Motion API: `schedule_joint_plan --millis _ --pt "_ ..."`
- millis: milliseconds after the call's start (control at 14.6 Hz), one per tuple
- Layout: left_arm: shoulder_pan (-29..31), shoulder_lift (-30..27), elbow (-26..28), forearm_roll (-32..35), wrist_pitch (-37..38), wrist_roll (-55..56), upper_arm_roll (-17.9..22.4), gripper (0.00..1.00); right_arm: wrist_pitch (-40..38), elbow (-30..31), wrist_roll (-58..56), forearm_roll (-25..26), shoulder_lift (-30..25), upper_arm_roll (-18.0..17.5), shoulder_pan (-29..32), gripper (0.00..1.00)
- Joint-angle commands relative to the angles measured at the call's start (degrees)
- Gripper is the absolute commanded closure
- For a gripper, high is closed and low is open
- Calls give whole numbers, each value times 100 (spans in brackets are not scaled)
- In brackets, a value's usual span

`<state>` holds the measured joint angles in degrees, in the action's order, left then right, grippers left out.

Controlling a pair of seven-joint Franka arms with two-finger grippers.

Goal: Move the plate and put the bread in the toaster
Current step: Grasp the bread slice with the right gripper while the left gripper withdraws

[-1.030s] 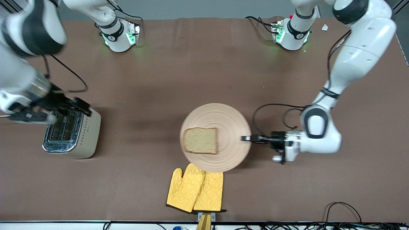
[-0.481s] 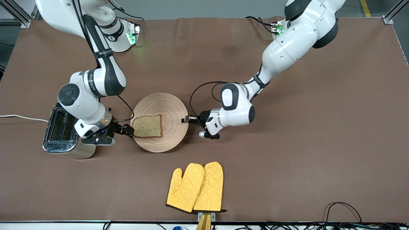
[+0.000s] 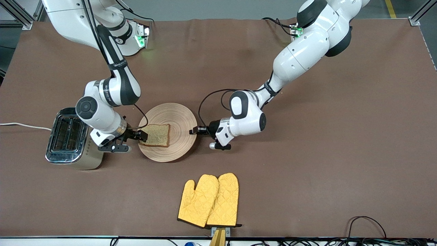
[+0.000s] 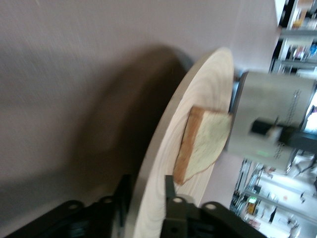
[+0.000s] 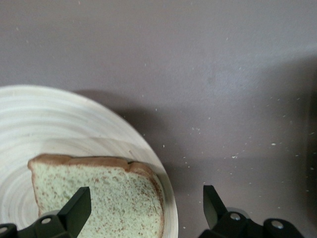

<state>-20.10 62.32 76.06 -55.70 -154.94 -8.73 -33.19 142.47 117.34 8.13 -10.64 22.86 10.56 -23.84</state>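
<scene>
The beige wooden plate [image 3: 177,119] lies beside the cream toaster [image 3: 71,136], with the bread slice [image 3: 158,135] on its part toward the toaster. My left gripper [image 3: 195,130] is opening on the plate's rim at the edge away from the toaster; the left wrist view shows the rim [image 4: 198,94] between its jaws [image 4: 144,198] and the bread [image 4: 203,144] farther along. My right gripper [image 3: 142,135] is open at the plate's toaster-side rim. In the right wrist view it [image 5: 144,206] straddles the bread's edge [image 5: 99,193] and the plate rim [image 5: 49,114].
A pair of yellow oven mitts [image 3: 208,200] lies nearer the front camera than the plate. The toaster's white cord [image 3: 20,125] runs off the right arm's end of the table. Both slots of the toaster face up, beside the right arm's wrist.
The plate with the bread slid from mid-table to beside the toaster, held by my left gripper. My right gripper came from over the toaster to the bread's edge.
</scene>
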Motion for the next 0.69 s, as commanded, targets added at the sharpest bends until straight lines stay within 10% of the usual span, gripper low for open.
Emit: schedule_joint_plan --millis 0,618 --pt "470 -351 5 233 540 345 -3 0 360 474 -92 -149 -256 42 -306 7" --pt "3141 -1003 -405 2903 4634 627 -82 0 606 904 -286 -158 -335 34 -87 37"
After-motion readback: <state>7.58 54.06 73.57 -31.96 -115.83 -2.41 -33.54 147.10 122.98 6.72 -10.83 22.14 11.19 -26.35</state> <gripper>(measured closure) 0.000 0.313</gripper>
